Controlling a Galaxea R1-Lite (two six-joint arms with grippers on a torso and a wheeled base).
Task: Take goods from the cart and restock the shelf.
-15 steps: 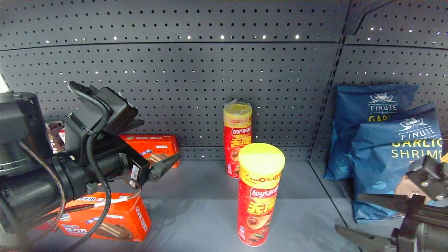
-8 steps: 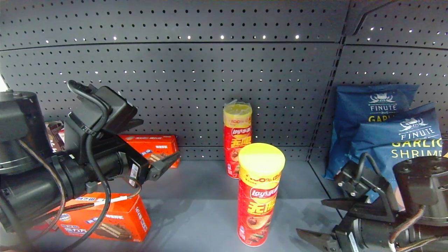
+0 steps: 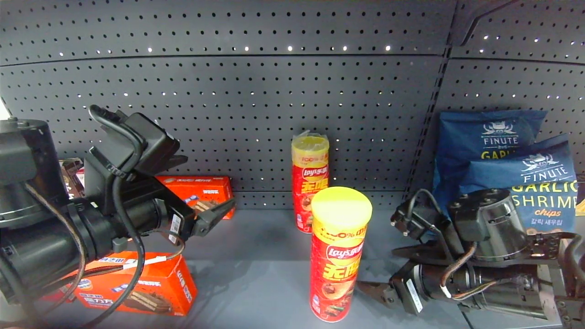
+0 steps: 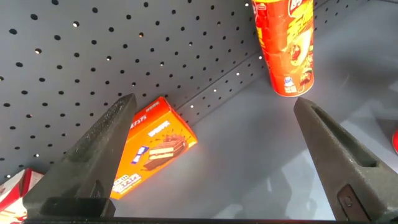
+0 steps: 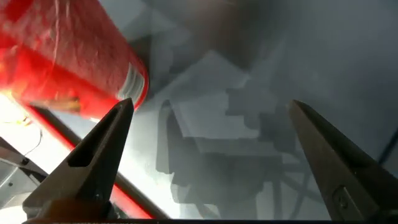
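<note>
While both arms sit over the shelf (image 3: 256, 256), each gripper is spread wide and carries nothing.

**Left gripper** (image 3: 219, 214): It hangs above the left part of the shelf, with its jaws far apart. In the left wrist view the left gripper (image 4: 214, 102) frames the rear box (image 4: 152, 146) and the foot of the rear can (image 4: 286, 46). It touches neither of them.

**Right gripper** (image 3: 384, 274): It lies low over the shelf floor, just beside the base of the front can (image 3: 340, 253), on that can's right. Its jaws are far apart. In the right wrist view the right gripper (image 5: 210, 106) has the front can (image 5: 68, 62) next to one finger. Whether that finger touches the can cannot be told.

**Goods on the shelf:**
- The front can stands upright near the shelf's front edge, roughly at mid-width.
- The rear can (image 3: 310, 180) stands upright behind it, against the perforated back panel (image 3: 228, 114).
- The rear box (image 3: 201, 192) lies against the back panel at the left.
- The front box (image 3: 146, 285) lies flat near the front edge, below the left arm.
- Two blue bags (image 3: 489, 137) lean against the back panel at the right, one overlapping the other.
</note>
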